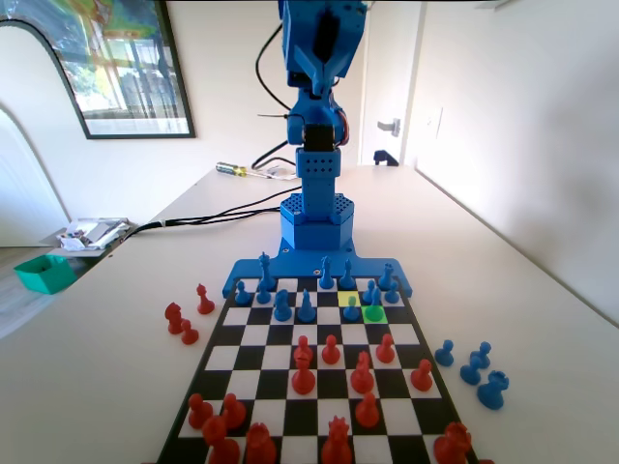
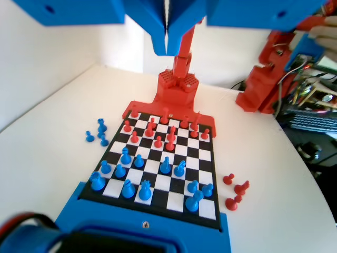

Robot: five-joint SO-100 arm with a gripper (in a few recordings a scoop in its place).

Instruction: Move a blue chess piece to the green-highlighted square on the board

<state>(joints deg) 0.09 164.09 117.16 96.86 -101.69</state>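
The board [image 1: 215, 333] lies in front of the blue arm's base, with blue pieces on its far rows and red pieces on the near rows. The green-highlighted square [image 1: 374, 313] sits right of centre in the third row from the arm and carries a blue piece. A blue chess piece [image 1: 351, 308], a small pawn, stands just left of it, by the paler yellow-green cell [image 1: 346, 297]. Another blue pawn [image 1: 370, 293] stands right behind the green square. My gripper [image 2: 167, 51] hangs high above the board [image 2: 212, 167], jaws pressed together and holding nothing.
Three red pieces [image 1: 180, 322] stand off the board on the left in the fixed view, and several blue pieces [image 1: 474, 367] off the right. A teal tray [image 1: 44, 273] and clutter sit at the table's left edge. Cables and a screwdriver [image 1: 232, 169] lie behind the arm.
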